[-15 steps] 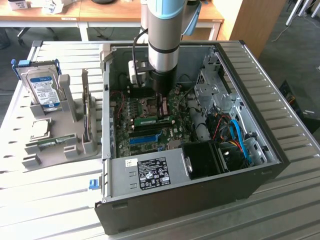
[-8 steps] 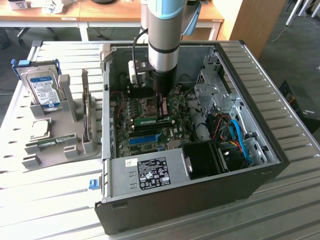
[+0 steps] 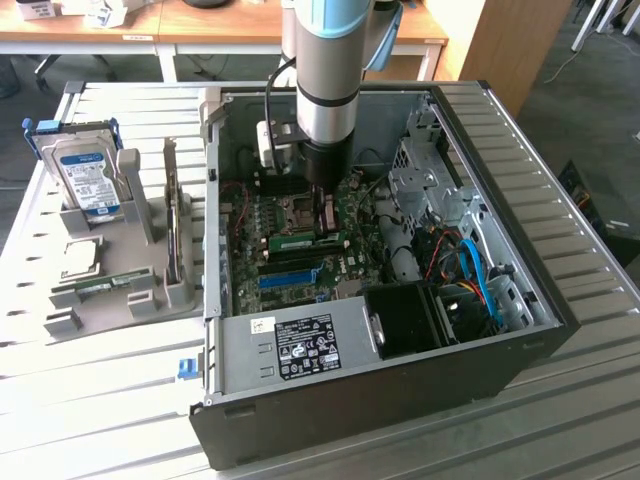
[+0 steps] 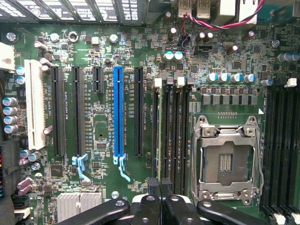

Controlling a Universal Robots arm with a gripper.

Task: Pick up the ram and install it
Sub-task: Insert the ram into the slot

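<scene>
hand (image 3: pixel 325 229) was closed on ram (image 3: pixel 300 241) upper edge | ram stood on edge in motherboard (image 3: pixel 250 287) slot, just beside CPU socket (image 3: pixel 293 208) | case walls (image 3: pixel 212 230) stood well apart from both

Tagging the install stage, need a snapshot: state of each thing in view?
claw: shut, tips at the ram
ram: on edge along a memory slot, seating unclear
blue slot: empty
CPU socket: empty
PC case: open, on its side
hard drive: upright in the grey holder
</scene>
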